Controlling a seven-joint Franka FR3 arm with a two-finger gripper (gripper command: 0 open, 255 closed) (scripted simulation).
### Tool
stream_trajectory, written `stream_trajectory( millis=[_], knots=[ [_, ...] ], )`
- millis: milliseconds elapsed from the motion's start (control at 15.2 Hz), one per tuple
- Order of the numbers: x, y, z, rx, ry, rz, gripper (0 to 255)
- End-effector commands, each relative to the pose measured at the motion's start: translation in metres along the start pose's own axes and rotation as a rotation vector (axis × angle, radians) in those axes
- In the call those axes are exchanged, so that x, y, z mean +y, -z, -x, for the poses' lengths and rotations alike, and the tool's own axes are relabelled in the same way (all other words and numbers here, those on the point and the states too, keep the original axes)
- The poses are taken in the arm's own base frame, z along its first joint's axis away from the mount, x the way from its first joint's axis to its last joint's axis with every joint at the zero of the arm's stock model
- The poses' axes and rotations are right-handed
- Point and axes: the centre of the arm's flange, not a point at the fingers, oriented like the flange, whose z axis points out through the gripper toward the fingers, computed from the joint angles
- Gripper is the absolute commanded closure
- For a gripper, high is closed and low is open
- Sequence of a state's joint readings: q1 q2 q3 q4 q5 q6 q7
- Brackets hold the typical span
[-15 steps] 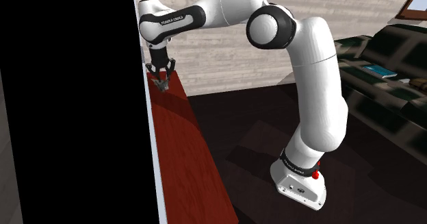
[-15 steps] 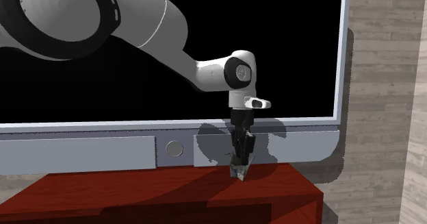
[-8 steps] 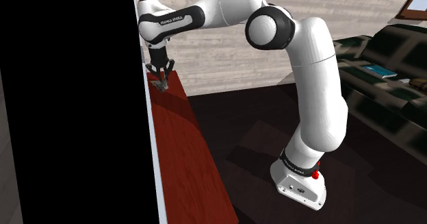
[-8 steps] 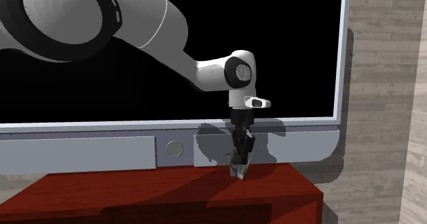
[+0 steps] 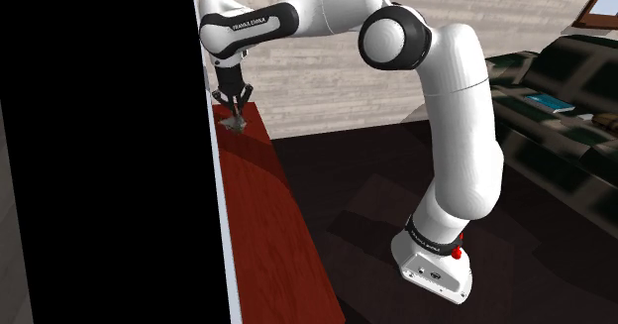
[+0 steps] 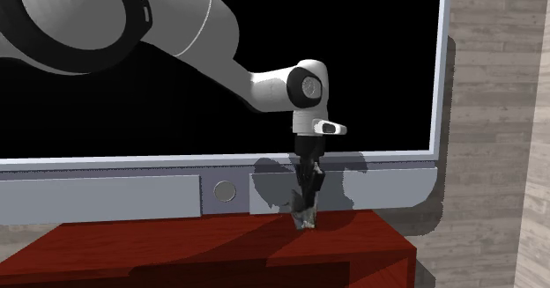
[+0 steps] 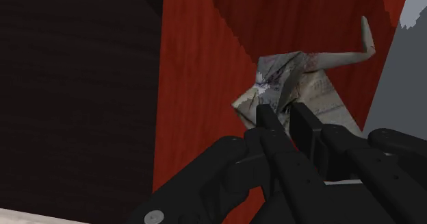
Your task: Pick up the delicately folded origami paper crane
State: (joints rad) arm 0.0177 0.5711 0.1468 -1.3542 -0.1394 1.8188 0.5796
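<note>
Clearly, the black gripper [image 7: 284, 118] is pinched tight on the origami paper crane [image 7: 304, 82], a grey-white printed fold whose thin neck curls up beyond the fingertips; both fingers [image 7: 265, 123] press its body. Gripper and crane hang low over the far end of the red wooden cabinet top [image 6: 176, 242], just beside the television's grey lower frame [image 6: 370, 188]; whether the crane touches the wood cannot be told.

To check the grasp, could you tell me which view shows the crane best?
The wrist view: the crane shows its folds and neck up close, clasped by the gripper. The shoulder and second exterior views show it as a small greyish shape at the fingertips.
</note>
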Motion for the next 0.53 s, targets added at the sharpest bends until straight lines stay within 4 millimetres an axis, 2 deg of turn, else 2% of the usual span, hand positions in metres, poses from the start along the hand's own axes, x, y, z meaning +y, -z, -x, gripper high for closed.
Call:
stream_trajectory(
  millis=[0, 462],
  knots=[
    [-0.002, 0.007, 0.002, -0.006, 0.005, 0.000, 255],
    [0.002, 0.044, 0.004, -0.006, 0.005, 0.000, 255]
  ],
)
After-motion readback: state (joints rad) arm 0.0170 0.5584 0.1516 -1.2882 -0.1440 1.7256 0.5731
